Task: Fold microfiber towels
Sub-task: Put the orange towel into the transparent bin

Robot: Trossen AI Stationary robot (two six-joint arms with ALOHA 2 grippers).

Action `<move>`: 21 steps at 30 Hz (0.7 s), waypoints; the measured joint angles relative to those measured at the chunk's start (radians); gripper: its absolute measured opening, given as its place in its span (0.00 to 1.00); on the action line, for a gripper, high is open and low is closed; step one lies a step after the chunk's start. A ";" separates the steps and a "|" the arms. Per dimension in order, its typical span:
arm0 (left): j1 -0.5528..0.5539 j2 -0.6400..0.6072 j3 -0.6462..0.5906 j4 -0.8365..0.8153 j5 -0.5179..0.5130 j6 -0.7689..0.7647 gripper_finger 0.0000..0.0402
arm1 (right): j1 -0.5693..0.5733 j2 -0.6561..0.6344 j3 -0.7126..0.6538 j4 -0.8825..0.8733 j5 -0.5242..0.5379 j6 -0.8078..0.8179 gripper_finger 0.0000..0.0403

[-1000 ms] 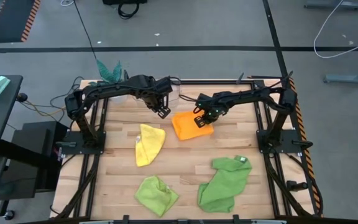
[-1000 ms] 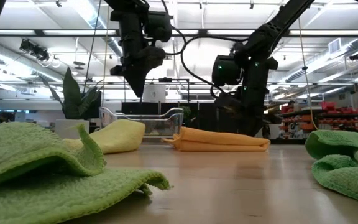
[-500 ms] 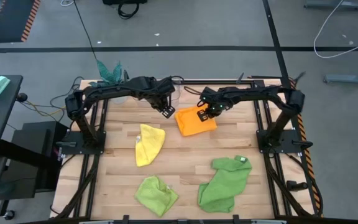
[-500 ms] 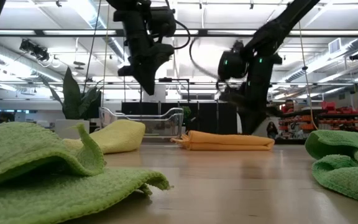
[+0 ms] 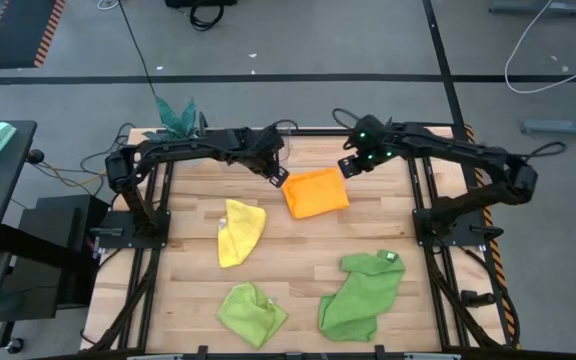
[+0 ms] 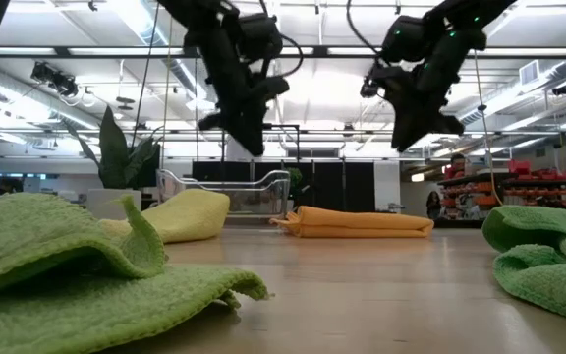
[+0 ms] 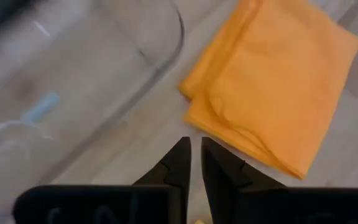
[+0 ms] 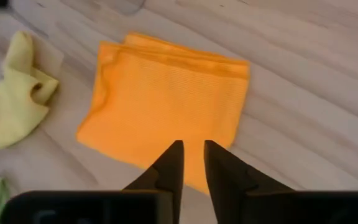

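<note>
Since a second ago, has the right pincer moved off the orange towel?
Yes. The right pincer has risen and pulled toward the table's far edge, clear of the folded orange towel, which lies flat.

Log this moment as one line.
orange towel: folded, flat, released | left gripper, right gripper: above it, empty | yellow towel, two green towels: unfolded

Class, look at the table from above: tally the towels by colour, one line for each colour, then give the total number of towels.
orange towel: 1
yellow towel: 1
lime green towel: 1
mid-green towel: 1
Total: 4 towels
</note>
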 joint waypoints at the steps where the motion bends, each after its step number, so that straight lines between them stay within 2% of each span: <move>1: -0.002 0.000 -0.028 0.030 0.013 -0.016 0.13 | -0.007 -0.016 0.000 -0.012 -0.007 -0.001 0.20; 5: -0.013 -0.004 -0.153 0.134 0.036 -0.093 0.18 | -0.031 -0.050 -0.002 -0.054 -0.030 0.007 0.26; 9: -0.027 -0.037 -0.244 0.211 0.080 -0.172 0.21 | -0.069 -0.071 -0.086 -0.037 -0.152 0.010 0.28; 16: -0.076 -0.073 -0.390 0.453 0.136 -0.334 0.27 | -0.113 -0.094 -0.307 0.273 -0.363 0.109 0.29; 18: -0.091 -0.073 -0.424 0.509 0.139 -0.370 0.29 | -0.111 -0.094 -0.352 0.354 -0.377 0.111 0.29; 21: -0.108 -0.072 -0.464 0.603 0.139 -0.438 0.32 | -0.123 -0.081 -0.396 0.377 -0.362 0.112 0.29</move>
